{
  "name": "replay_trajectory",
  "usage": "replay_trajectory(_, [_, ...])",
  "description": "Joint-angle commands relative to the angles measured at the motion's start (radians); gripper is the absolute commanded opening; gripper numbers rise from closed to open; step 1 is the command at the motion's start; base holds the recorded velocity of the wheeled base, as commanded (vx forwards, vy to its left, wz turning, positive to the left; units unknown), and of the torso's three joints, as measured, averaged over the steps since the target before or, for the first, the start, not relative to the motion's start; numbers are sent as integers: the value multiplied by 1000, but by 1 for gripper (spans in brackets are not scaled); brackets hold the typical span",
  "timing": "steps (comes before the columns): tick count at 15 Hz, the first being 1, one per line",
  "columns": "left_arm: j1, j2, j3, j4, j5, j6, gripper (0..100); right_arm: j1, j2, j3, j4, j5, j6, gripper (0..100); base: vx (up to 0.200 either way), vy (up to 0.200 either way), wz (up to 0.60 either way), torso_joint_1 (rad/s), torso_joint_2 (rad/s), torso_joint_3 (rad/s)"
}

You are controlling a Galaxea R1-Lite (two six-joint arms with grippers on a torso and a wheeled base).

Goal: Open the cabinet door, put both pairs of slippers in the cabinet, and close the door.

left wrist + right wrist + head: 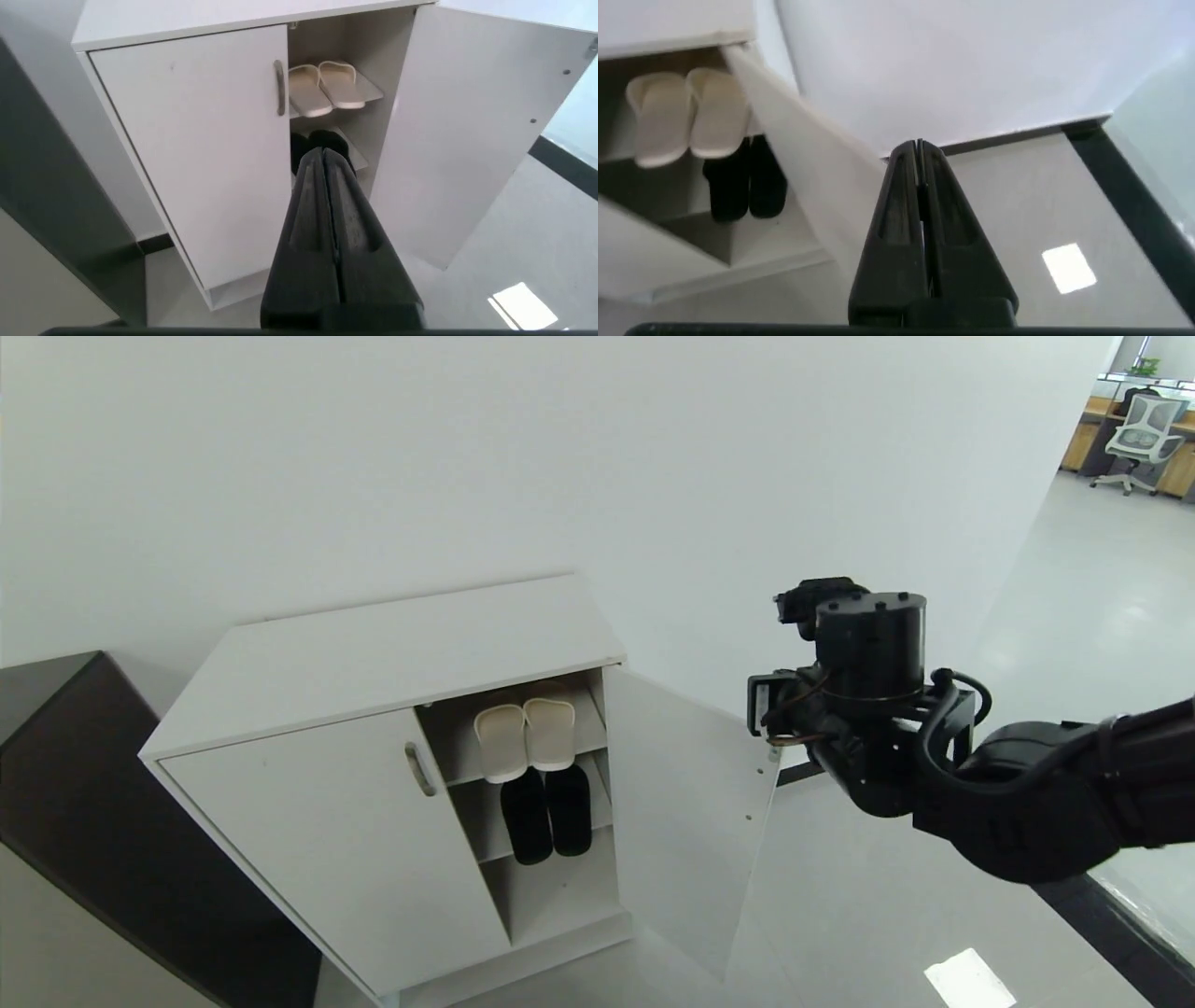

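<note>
Your right gripper (918,147) had its fingers pressed flat together with nothing between them. It was pointed down past the open right door (799,159) toward the floor. From the head camera, your right arm (878,728) hung just beside that door's free edge, on its right, at about the height of the cabinet top. You couldn't tell from there whether it touched the edge.

Your left gripper (324,157) was closed tight too, and empty. It was aimed at the open half of the cabinet (373,653) from the near side, well apart from it.

Inside, you had both pairs on board. The white slippers (527,737) lay side by side on the upper shelf, toes to the far wall. The black slippers (546,812) sat on the shelf right below them, heels poking out over the near edge. The right door swung wide open to the right, while the left door (327,840) was shut, its handle (420,768) next to the opening.

A dark panel (75,784) stood left of the cabinet. Far off to the right was an office chair (1144,434), and a bright patch (971,980) lay on the near floor.
</note>
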Motion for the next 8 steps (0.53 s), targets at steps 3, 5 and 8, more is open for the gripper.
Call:
replay_trajectory(3, [-1,0,0,0,-1,0,0,-64,23,-249,347,129,241,0,0,0,0,0,0,0])
replay_trajectory(5, [-1,0,0,0,-1,0,0,-81,40,-295,376,149,277,0,0,0,0,0,0,0])
replay_trajectory(8, [-1,0,0,0,-1,0,0,-102,66,-305,375,156,277,0,-133,0,0,3,2,2])
